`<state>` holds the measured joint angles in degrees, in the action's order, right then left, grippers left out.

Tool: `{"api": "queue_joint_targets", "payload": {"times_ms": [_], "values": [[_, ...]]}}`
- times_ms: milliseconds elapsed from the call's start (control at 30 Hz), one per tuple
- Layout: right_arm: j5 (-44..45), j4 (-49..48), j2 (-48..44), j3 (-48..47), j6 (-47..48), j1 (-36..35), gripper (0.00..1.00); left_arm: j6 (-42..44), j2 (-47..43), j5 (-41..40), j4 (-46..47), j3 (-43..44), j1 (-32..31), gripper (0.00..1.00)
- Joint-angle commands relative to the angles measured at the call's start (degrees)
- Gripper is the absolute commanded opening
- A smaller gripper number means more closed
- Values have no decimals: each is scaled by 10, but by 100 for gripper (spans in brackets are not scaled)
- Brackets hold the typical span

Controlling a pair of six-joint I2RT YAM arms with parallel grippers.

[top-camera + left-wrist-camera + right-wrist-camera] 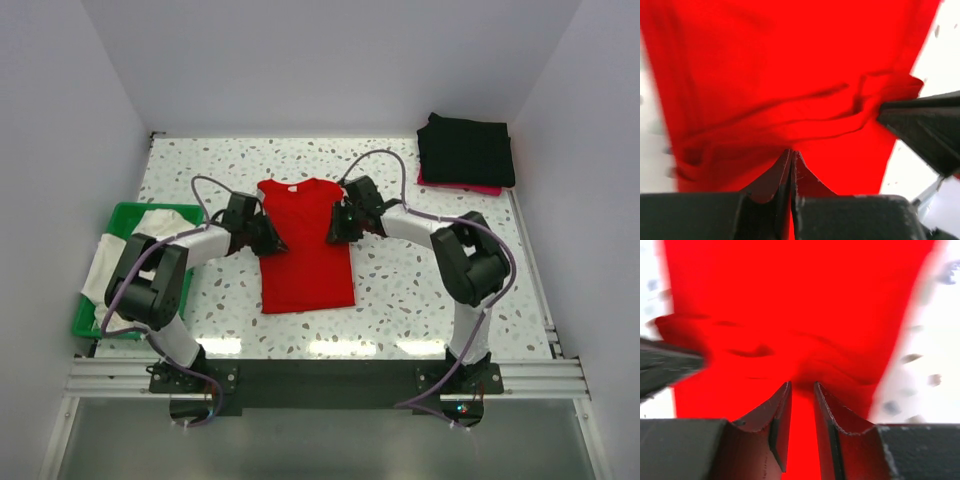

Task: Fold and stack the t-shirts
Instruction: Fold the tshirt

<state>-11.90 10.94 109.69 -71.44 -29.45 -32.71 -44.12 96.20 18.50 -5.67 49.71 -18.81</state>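
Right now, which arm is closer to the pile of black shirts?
Right. The right end effector is at the red shirt's right edge, the black pile beyond it in the far right corner. The left end effector is at the shirt's opposite edge, farther from the pile.

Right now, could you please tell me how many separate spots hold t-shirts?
3. A red t-shirt lies flat at centre, a white t-shirt sits in the green basket at left, and a black folded pile rests far right; piles may hide more.
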Motion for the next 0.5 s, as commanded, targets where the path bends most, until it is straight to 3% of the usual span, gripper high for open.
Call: {"api": "queue_joint_targets", "payload": {"times_ms": [0,133,467], "values": [[-58,-31,29,-8,6,45,27,-23,6,-26,76,-30,17,5],[-125,-87,44,26,-25,82,27,-47,-1,-48,96,-65,21,5],[-173,-88,5,39,-54,100,26,-55,-40,-24,106,-60,28,4]]}}
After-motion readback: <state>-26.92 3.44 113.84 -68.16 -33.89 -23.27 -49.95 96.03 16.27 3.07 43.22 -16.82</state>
